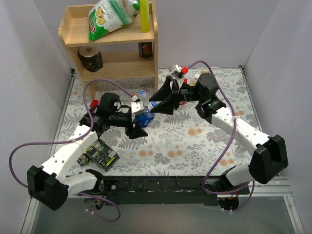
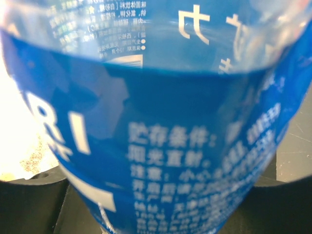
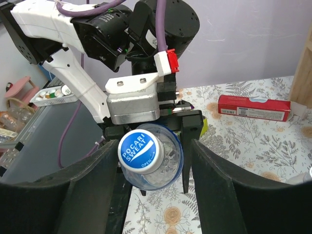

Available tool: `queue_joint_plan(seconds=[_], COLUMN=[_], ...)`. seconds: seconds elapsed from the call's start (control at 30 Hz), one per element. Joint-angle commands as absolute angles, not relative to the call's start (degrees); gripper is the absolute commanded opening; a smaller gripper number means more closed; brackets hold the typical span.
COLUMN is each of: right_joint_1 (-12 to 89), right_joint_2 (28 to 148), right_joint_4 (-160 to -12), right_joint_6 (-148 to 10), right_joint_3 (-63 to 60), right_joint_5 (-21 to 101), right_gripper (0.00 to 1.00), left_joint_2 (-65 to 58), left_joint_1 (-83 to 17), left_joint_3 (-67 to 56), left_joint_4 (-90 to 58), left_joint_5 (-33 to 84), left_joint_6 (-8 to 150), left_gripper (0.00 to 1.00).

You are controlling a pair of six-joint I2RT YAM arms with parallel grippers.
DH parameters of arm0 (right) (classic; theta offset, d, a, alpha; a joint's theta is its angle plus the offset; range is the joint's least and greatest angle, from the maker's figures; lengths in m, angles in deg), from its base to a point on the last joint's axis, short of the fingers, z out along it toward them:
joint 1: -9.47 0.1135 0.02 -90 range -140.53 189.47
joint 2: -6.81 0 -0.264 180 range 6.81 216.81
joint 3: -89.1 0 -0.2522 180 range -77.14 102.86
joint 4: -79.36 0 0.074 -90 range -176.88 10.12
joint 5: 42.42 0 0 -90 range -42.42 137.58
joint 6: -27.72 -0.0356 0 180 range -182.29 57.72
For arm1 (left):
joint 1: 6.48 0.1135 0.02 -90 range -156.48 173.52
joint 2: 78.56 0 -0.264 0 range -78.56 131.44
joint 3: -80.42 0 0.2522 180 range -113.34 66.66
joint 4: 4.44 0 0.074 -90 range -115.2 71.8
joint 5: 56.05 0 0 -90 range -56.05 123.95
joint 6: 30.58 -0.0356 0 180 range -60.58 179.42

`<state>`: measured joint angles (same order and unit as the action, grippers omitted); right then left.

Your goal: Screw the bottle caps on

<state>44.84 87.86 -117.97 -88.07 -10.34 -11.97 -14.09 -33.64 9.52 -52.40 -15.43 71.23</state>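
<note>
My left gripper (image 1: 139, 122) is shut on a clear bottle with a blue label (image 1: 145, 116) and holds it tilted above the table. The label fills the left wrist view (image 2: 161, 146). A blue-white cap (image 3: 139, 150) marked Pocari Sweat sits on the bottle's neck. My right gripper (image 3: 155, 146) is open, with one finger on each side of the cap; the left finger is close to it and the right finger stands apart. A second blue-white cap (image 1: 142, 92) sits on another bottle behind.
A wooden shelf (image 1: 73, 36) at the back left holds a snack bag (image 1: 109, 17), a yellow bottle (image 1: 145, 17) and a dark can (image 1: 91, 58). Black boxes (image 1: 100, 153) lie under the left arm. A red box (image 3: 252, 107) lies on the floral mat.
</note>
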Motion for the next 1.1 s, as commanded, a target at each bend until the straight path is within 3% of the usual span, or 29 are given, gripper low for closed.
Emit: queue_joint_plan(seconds=[0.0,0.17,0.27,0.37,0.4,0.47,0.5,0.57,0.63,0.7,0.73,0.97,1.07], right_joint_1=[45.0,45.1,45.6,46.4,46.6,47.0,47.0,46.8,46.2,45.6,45.4,43.8,41.0], right_joint_2=[88.4,89.0,89.4,88.7,88.5,88.3,88.0,87.3,86.5,85.4,85.2,84.2,84.0], right_joint_4=[-120.6,-119.3,-118.0,-110.3,-103.4,-98.6,-96.9,-95.6,-94.9,-94.0,-91.8,-65.4,-62.6], right_joint_6=[-89.2,-88.5,-87.2,-82.9,-79.8,-78.1,-77.4,-73.6,-70.8,-69.1,-68.2,-44.7,-41.5], right_joint_3=[-7.0,-6.5,-6.0,-5.0,-3.6,-2.8,-2.7,-2.7,-3.6,-3.8,-3.6,1.5,-0.3], right_joint_5=[-11.0,-10.0,-10.2,-4.6,-1.8,3.0,2.8,1.0,-3.4,-6.4,-9.4,-8.8,-6.4], right_gripper=[0.65,0.56,0.4,0.17,0.03,0.01,0.01,0.01,0.01,0.01,0.01,0.01,0.01], left_joint_2=[-14.3,-14.3,-14.2,-14.5,-14.5,-14.3,-14.2,-14.2,-14.9,-16.5,-17.1,-21.4,-23.3], left_joint_1=[-34.0,-34.0,-34.0,-34.4,-34.6,-34.9,-35.0,-34.9,-34.9,-35.0,-34.9,-34.8,-34.6], left_joint_3=[10.0,10.0,9.8,10.6,10.8,11.0,10.9,10.8,10.8,11.7,12.2,16.7,18.6], left_joint_4=[-51.2,-50.9,-50.1,-45.7,-44.1,-40.7,-40.4,-41.0,-43.0,-44.2,-45.4,-53.4,-57.0], left_joint_5=[-17.5,-17.5,-17.1,-11.7,-9.3,-5.5,-3.3,-2.2,-1.6,-1.1,-0.2,7.1,9.9], left_joint_6=[71.6,71.8,72.3,76.8,78.5,82.2,82.4,80.9,79.0,76.9,76.3,70.6,68.0], left_gripper=[0.0,0.0,0.0,0.0,0.0,0.0,0.26,0.37,0.62,0.8,0.98,0.98,0.98])
